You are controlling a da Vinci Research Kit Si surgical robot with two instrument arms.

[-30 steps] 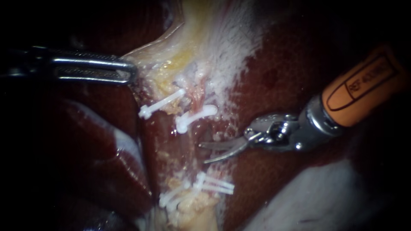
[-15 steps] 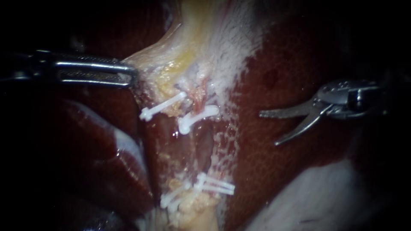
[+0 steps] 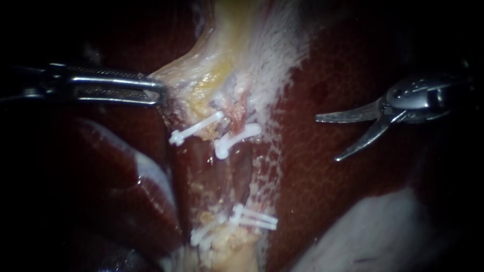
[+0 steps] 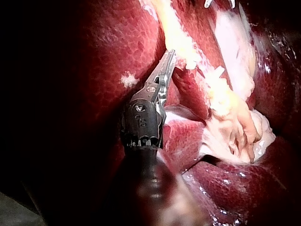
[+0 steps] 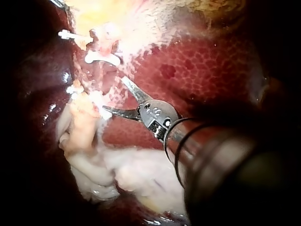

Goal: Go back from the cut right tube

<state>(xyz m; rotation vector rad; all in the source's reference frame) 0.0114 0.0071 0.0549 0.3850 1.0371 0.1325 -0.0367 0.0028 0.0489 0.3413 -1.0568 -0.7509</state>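
My right instrument (image 3: 326, 139) comes in from the right, its two curved blades open and holding nothing, over bare liver (image 3: 312, 171) well to the right of the clipped tubes. The right tube is parted: one white clip (image 3: 237, 137) sits on its upper stump and paired clips (image 3: 254, 218) on the lower end, with a gap between. Another white clip (image 3: 194, 128) crosses the left tube. My left instrument (image 3: 154, 90) is shut on the edge of the pale yellowish tissue (image 3: 201, 75) above the clips. In the right wrist view the open blades (image 5: 114, 94) stand beside the clips (image 5: 101, 57).
Dark red liver lobes (image 3: 126, 176) lie to the left of the tubes. A pale whitish mass (image 3: 383, 231) fills the lower right. In the left wrist view the shut jaws (image 4: 164, 70) pinch yellowish tissue (image 4: 178, 42), beside pale folds (image 4: 235, 127).
My right instrument has drawn back to the right and slightly up, away from the gap in the right tube, blades still open. The left instrument keeps its hold.
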